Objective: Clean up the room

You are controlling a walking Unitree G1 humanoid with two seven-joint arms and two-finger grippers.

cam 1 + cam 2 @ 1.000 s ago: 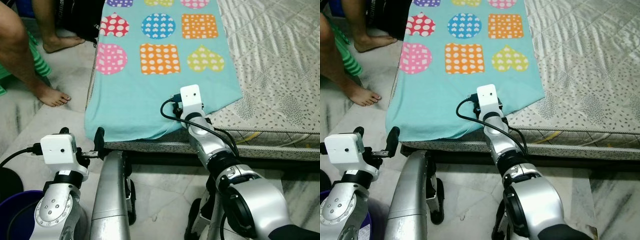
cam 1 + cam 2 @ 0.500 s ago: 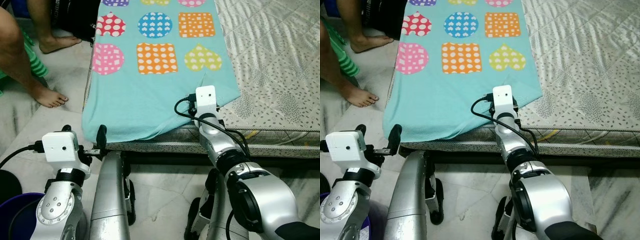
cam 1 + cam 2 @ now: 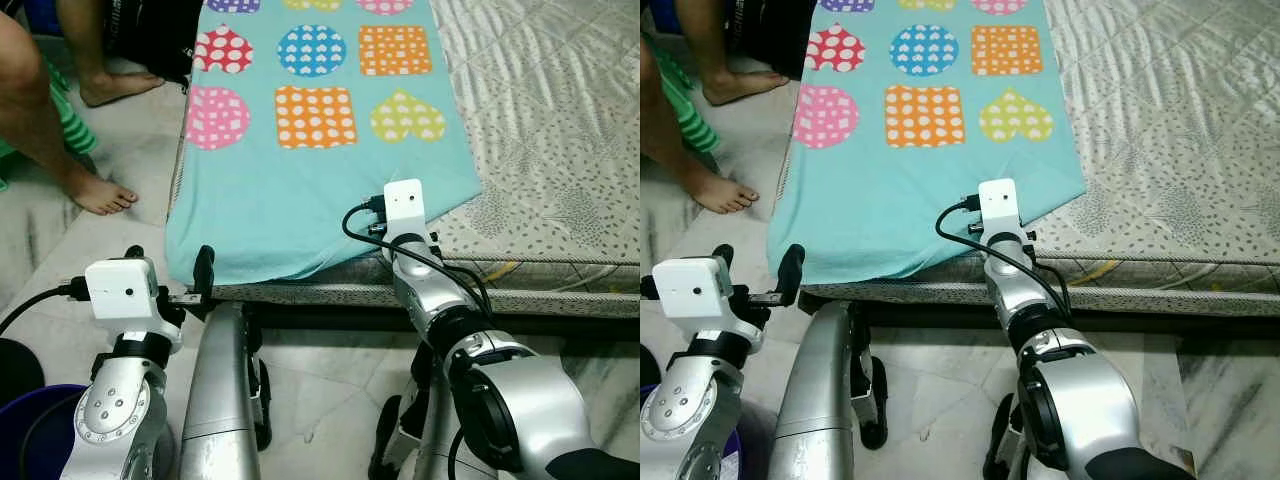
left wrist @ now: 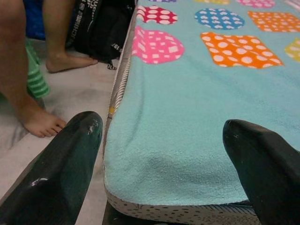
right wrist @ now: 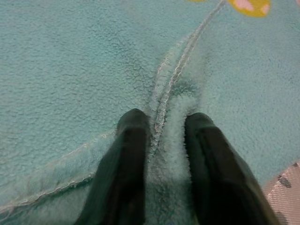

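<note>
A teal fleece blanket [image 3: 300, 190] with dotted coloured patches lies spread over the bed, its near edge hanging over the bed's front. My right gripper [image 5: 164, 124] rests on the blanket near its front right corner, shut on a raised fold with a stitched hem. In the eye views its white wrist camera [image 3: 405, 200] hides the fingers. My left gripper [image 4: 161, 129] is open and level with the blanket's front left corner, just in front of the bed's edge, with nothing between its fingers [image 3: 203, 270].
A person's bare legs and feet [image 3: 100, 190] stand on the marble floor left of the bed, beside a black bag [image 3: 150, 35]. A grey patterned mattress [image 3: 560, 130] stretches to the right. A purple basin [image 3: 20, 430] sits at my lower left.
My right gripper has slid to the right along the blanket's front part, then eased slightly back. The left gripper has stayed at the front left corner.
</note>
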